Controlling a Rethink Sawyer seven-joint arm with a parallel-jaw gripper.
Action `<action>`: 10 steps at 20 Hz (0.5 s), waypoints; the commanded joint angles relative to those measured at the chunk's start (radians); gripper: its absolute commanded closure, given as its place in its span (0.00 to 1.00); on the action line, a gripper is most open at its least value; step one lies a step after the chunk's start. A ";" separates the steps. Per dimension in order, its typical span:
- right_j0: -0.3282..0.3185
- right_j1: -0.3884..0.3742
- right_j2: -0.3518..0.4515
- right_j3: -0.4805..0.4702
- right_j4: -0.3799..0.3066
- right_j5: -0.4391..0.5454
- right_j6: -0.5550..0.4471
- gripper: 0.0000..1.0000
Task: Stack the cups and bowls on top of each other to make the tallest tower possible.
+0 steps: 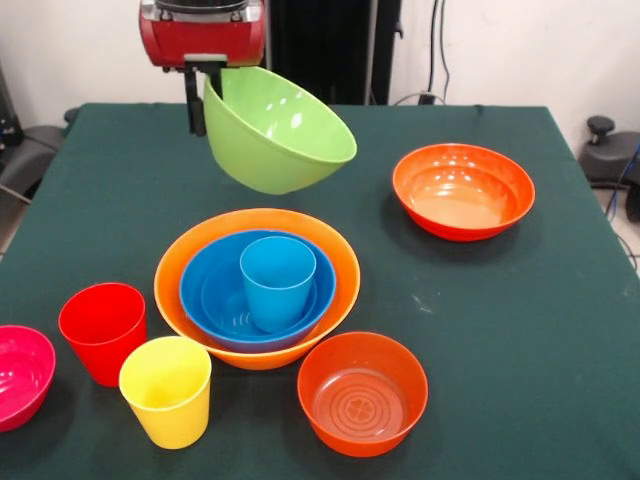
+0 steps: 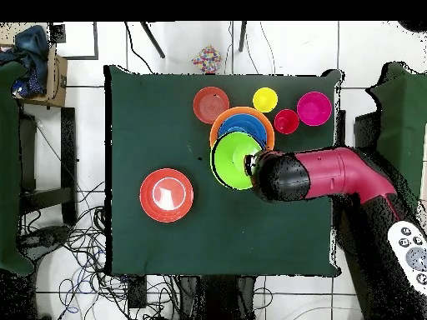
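My gripper is shut on the rim of the lime green bowl and holds it tilted in the air, behind and above the tower. The tower is the pale orange bowl with a blue bowl and a light blue cup nested inside. In the overhead view the green bowl overlaps the orange bowl. The red cup and yellow cup stand at the front left. The magenta-pink bowl sits at the left edge. Two red-orange bowls rest on the table.
The green tablecloth covers the table. In the overhead view the arm reaches in from the right, and cables and a box lie on the floor at the left.
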State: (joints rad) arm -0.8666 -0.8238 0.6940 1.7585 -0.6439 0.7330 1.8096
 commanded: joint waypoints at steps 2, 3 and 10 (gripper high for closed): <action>0.037 -0.024 -0.077 0.024 0.029 -0.027 0.088 1.00; 0.040 -0.015 -0.084 0.016 0.025 -0.030 0.087 1.00; 0.063 0.048 -0.121 -0.059 -0.007 -0.040 0.078 1.00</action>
State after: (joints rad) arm -0.8537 -0.8297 0.6420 1.7546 -0.6219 0.7328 1.8096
